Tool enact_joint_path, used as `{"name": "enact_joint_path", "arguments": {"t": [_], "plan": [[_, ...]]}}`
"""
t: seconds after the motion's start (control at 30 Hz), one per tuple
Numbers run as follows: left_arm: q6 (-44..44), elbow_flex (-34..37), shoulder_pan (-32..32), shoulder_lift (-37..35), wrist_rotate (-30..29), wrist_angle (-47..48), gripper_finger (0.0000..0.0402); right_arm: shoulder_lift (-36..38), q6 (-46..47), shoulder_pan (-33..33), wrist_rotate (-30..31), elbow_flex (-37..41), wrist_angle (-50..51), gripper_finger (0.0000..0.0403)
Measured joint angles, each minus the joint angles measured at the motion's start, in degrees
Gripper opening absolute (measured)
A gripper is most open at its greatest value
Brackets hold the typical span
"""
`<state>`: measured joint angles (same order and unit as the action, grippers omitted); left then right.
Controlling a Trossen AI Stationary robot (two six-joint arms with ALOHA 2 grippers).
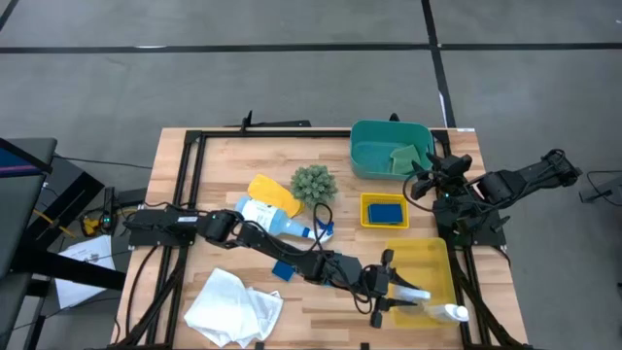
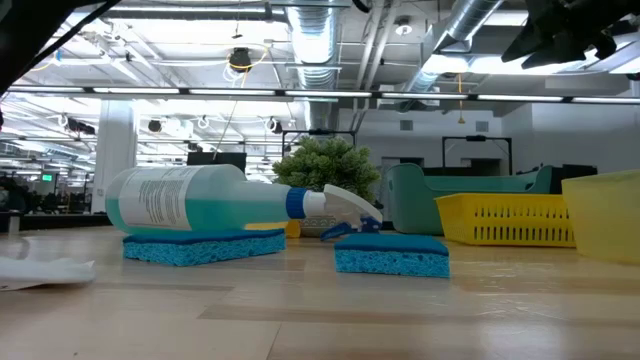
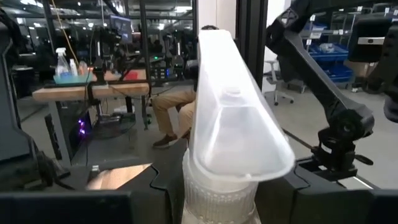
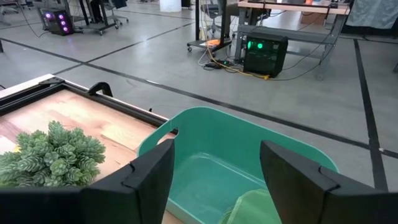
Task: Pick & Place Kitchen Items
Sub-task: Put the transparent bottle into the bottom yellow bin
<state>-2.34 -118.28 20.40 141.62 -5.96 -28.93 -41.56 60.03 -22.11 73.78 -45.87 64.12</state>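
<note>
Gripping a clear bottle [image 1: 432,309] held in the air over the yellow bin [image 1: 425,261], left gripper [image 1: 393,293] clamped.

Spray bottle [image 1: 275,224] lies on desk [image 1: 224,165] left of plant ball [image 1: 313,184]; cloth [image 1: 233,306] near front edge; sponge [image 1: 385,211] in small bin [image 1: 366,221].

floor [image 1: 292,87]: grey concrete (dark seams) | ceiling ducts [image 2: 320,40], strip lights
</note>
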Motion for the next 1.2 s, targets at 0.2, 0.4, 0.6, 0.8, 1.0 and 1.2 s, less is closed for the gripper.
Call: {"name": "enact_joint_path", "arguments": {"t": [0.2,0.4,0.6,0.8,1.0,1.2], "plan": [[0.3,-0.1,0.0,0.0,0.0,1.0,0.0131,0.0,0.0,0.0,0.0,0.0,0.1,0.0228],[1.3,-0.1,0.2,0.0,0.4,1.3,0.0131,0.0,0.0,0.0,0.0,0.0,0.0,0.0228],[2.5,-0.1,0.4,0.4,0.6,1.2,0.0131,0.0,0.0,0.0,0.0,0.0,-0.1,0.0228],[2.6,-0.1,0.4,0.4,2.0,0.6,0.0131,0.0,0.0,0.0,0.0,0.0,-0.1,0.0228],[3.0,-0.1,0.4,0.4,2.5,0.5,0.0159,0.0,0.0,0.0,0.0,0.0,0.0,0.0228],[3.1,-0.1,0.4,0.4,4.4,0.5,0.0158,0.0,0.0,0.0,0.0,0.0,0.0,0.0228]]}}
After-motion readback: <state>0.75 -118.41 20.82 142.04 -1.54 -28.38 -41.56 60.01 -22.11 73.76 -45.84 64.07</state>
